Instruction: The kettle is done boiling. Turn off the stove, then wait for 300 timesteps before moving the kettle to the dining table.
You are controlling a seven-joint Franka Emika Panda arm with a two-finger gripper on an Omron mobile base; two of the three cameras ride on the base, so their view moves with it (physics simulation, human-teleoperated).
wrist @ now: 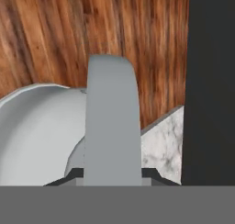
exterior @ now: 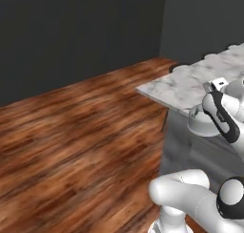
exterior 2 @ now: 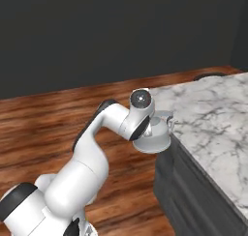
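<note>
The kettle (exterior 2: 154, 136) is being held up by the claw (wrist: 112, 172) at the edge of the marble dining table (exterior 2: 218, 119), over the wooden floor (exterior: 71, 132) beside the corner of the surface. In the hand view the claw is seen clenched on the kettle's slanted top handle (wrist: 111, 122). The kettle is judged rigid, smooth-metalled and weighted by water, so a slip or swing is being risked; the handle is judged the right place for a hold.

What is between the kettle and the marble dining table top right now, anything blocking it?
Nothing visible does. The kettle hangs in the pincer at the corner edge of the dining table, and the marble beside it is bare.
</note>
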